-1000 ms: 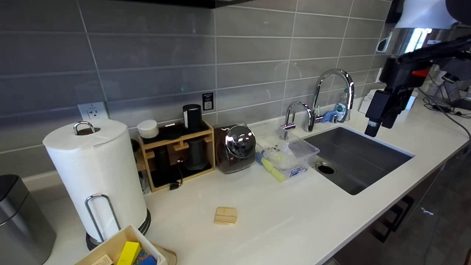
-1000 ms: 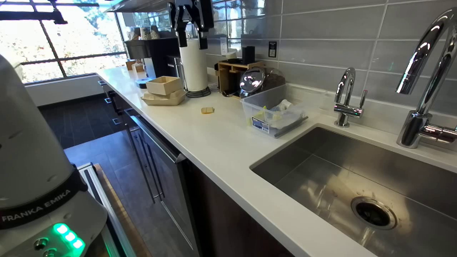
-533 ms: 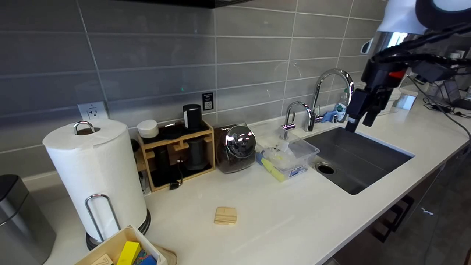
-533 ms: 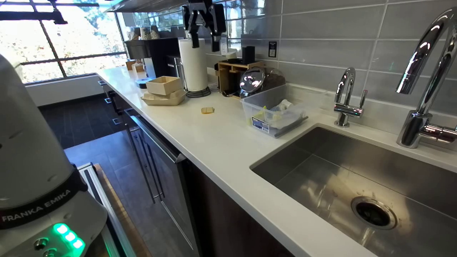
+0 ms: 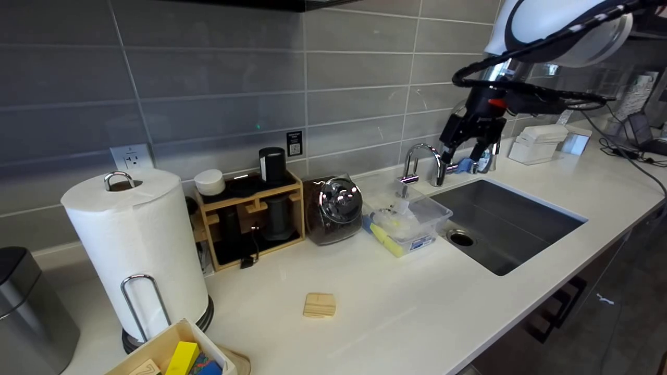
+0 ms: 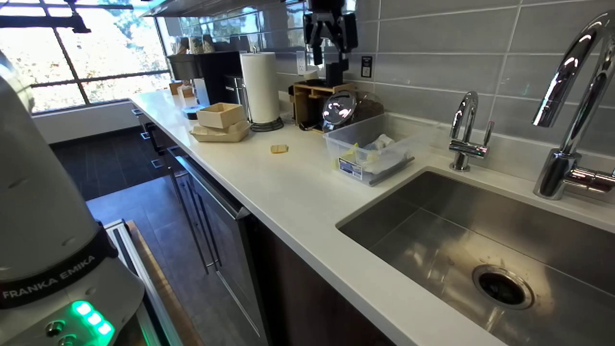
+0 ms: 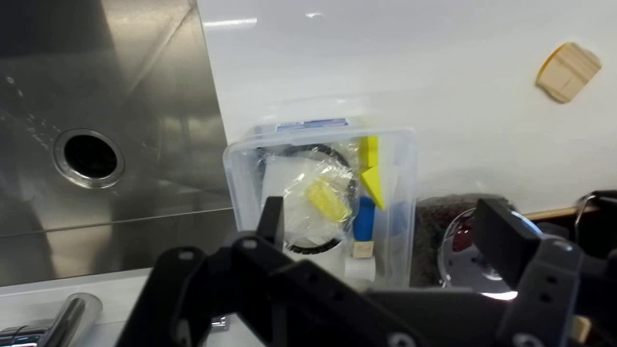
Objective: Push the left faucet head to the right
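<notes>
The left faucet head is the small chrome faucet behind the sink, in both exterior views (image 5: 409, 178) (image 6: 466, 147). It stands upright with its short curved spout towards the sink. The taller gooseneck faucet (image 6: 584, 105) stands beside it. My gripper, in both exterior views (image 5: 460, 154) (image 6: 331, 62), hangs open and empty, apart from the small faucet. In the wrist view the open gripper (image 7: 388, 212) is above the plastic tub. A chrome tube (image 7: 72, 318) shows lower left there, and a bit of chrome (image 7: 221, 323) under my finger; I cannot tell which faucet that bit belongs to.
A clear plastic tub (image 7: 410, 193) with blocks and a bag stands beside the sink (image 6: 394, 278). A glass jar (image 5: 333, 229), a wooden shelf (image 5: 263, 255) and a paper towel roll (image 5: 140, 250) stand along the tiled wall. A wooden block (image 5: 319, 304) lies on the counter.
The gripper has moved left in the exterior view facing the backsplash, covering part of the tall faucet, and right in the view beside the robot base. It stays open. The faucets have not moved.
</notes>
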`<state>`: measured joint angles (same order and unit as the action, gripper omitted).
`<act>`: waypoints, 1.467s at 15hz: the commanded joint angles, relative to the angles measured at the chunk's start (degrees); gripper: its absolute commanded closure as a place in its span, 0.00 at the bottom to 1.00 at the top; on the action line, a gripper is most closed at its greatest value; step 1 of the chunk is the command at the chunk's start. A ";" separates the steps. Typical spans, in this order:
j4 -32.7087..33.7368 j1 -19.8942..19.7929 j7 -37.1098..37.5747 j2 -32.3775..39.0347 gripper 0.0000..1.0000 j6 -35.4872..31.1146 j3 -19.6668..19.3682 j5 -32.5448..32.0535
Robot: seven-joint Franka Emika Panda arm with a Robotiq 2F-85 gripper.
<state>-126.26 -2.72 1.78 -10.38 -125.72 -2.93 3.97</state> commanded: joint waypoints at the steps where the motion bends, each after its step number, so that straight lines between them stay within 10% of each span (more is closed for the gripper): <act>1: 7.92 -2.07 1.94 8.12 0.00 0.24 -2.32 1.38; 11: 13.79 -2.92 5.55 14.79 0.00 -2.11 -2.89 1.20; 22: 27.66 -1.33 23.92 30.33 0.95 -10.65 -4.86 -1.81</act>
<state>-104.52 -4.83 19.54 14.62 -135.75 -6.02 3.79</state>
